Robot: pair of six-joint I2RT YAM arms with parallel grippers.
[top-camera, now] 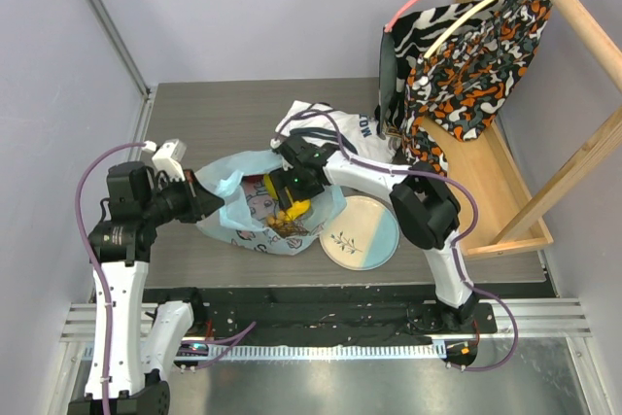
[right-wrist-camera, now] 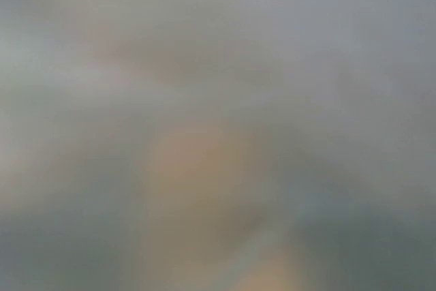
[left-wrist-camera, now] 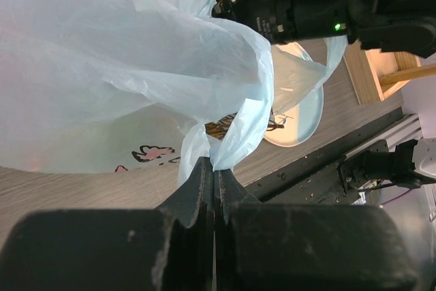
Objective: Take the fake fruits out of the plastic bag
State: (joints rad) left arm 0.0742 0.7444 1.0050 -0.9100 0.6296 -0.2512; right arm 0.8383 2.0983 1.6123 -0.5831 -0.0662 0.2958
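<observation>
Bag (top-camera: pixel 231 209) lies in the middle of the worktop (top-camera: pixel 194 123), just beyond the arm bases, with its mouth open upward. Your left gripper (left-wrist-camera: pixel 214 168) is closed on a thin fold of its left rim. Inside the mouth you see fruits (top-camera: pixel 294 211): one yellow piece and something brownish below it, all inside the bag. Your right gripper (top-camera: pixel 289 199) reaches down into the mouth over them. Its jaws are wide apart, though its own camera gives only blur. A plate (top-camera: pixel 374 240) sits just right of the bag. Behind lies a white shirt (top-camera: pixel 311 116). At far right, a wooden rack (top-camera: pixel 515 191) carries patterned clothes (top-camera: pixel 466 55) on hangers.
</observation>
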